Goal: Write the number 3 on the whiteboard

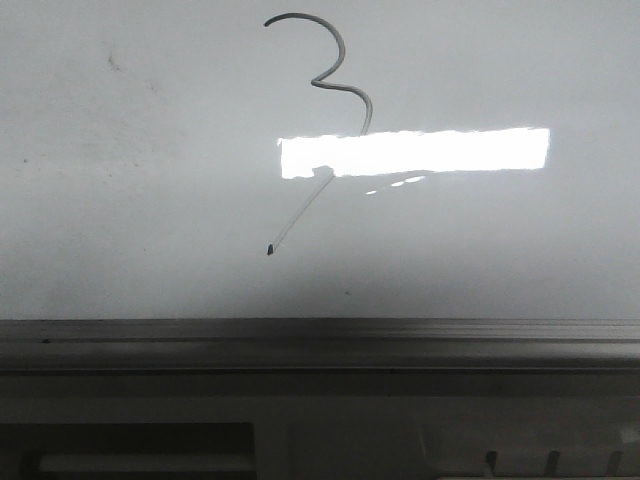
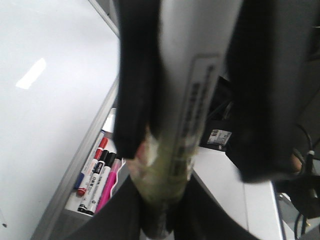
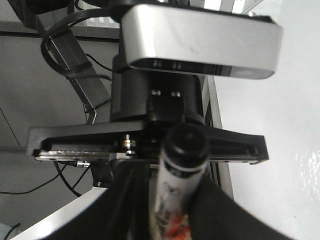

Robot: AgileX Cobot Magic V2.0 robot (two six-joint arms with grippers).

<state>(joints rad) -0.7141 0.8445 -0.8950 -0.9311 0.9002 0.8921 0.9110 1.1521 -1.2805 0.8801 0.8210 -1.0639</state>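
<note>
**Markers gripped, digit drawn**

Fingers of the left gripper (image 2: 165, 200) clamp a white marker (image 2: 192, 100); the right gripper (image 3: 170, 220) pinches a black-capped marker (image 3: 182, 165), both gripped firmly, likely for writing. Spare markers (image 2: 97, 175) lie in the tray by the ledge (image 1: 320, 335). Beyond, the number 3 (image 1: 335, 70) sits high on the whiteboard (image 1: 120, 200), with open room on both sides.

Number 3 (image 1: 335, 90) sits high on the whiteboard (image 1: 130, 200), just left of centre, its tail running down-left to a dot. The ledge (image 1: 320, 335) runs along the board's lower edge. Spare markers (image 2: 97, 175) lie together in a tray beside the board's edge.
</note>
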